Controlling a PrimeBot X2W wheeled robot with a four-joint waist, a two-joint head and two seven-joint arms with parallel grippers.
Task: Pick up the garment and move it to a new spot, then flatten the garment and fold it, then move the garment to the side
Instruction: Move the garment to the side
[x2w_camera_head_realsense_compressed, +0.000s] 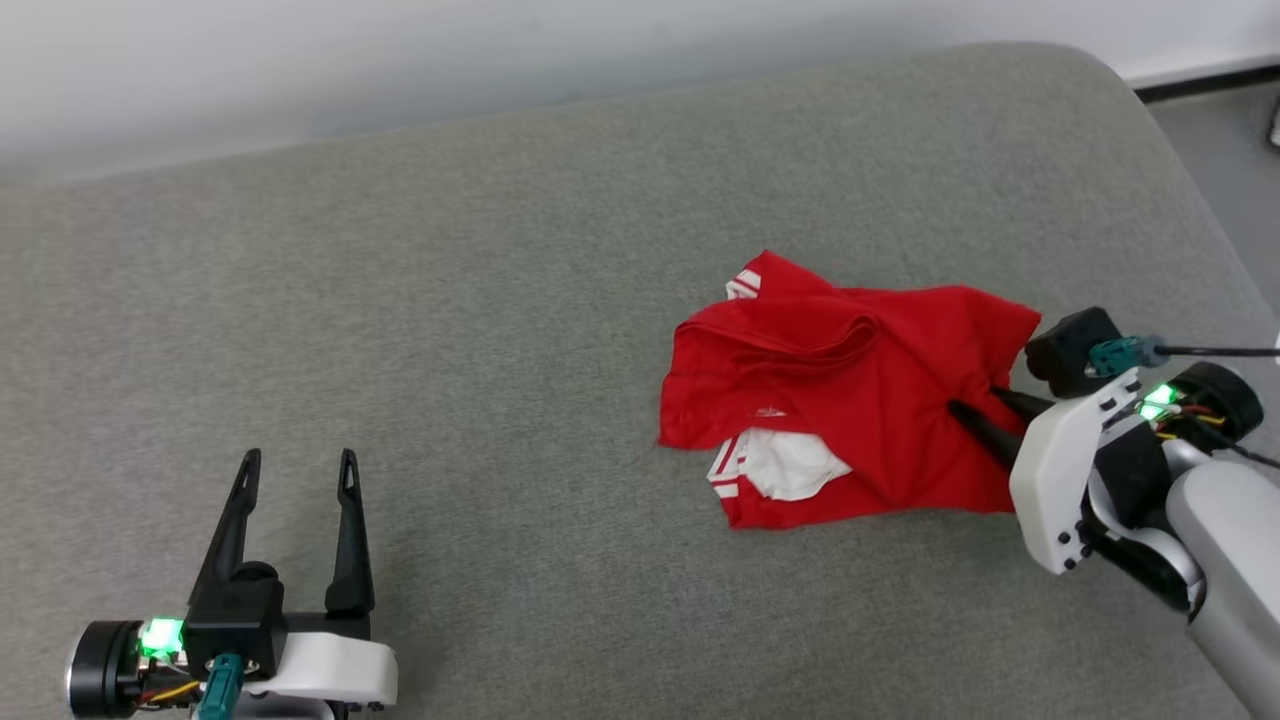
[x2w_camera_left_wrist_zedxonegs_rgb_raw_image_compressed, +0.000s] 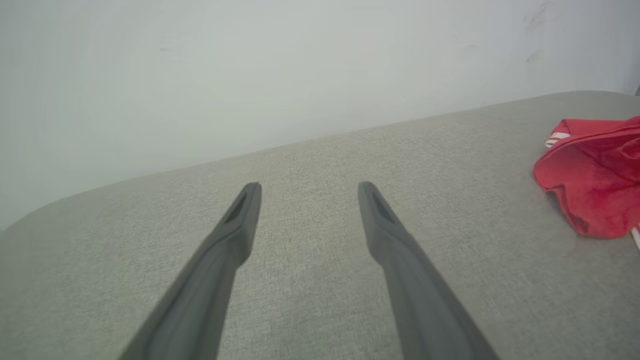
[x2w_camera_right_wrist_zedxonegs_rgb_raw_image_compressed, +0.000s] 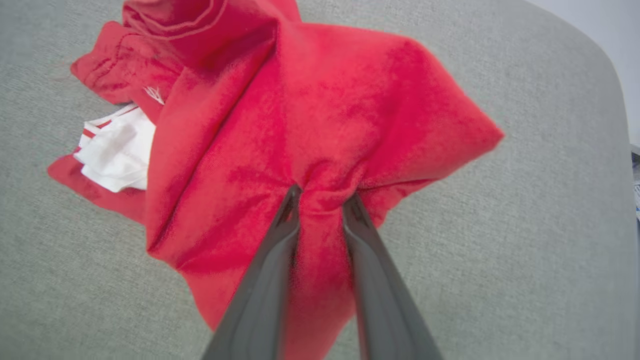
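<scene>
Red garment (x2w_camera_head_realsense_compressed: 870, 400) bunched & pinched in right end effector (x2w_camera_right_wrist_zedxonegs_rgb_raw_image_compressed: 323, 194).

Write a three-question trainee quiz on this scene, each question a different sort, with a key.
1. True or false: the left gripper has its jaws open, apart from the garment.
2. Pick one. The jaws of the right gripper are: A) wide open; B) shut on a bunch of the garment's red cloth; C) shut on nothing.
3. Short answer: what colour is the sleeve that shows among the garment's red folds?

Key: 1 true; 2 B; 3 white.
</scene>
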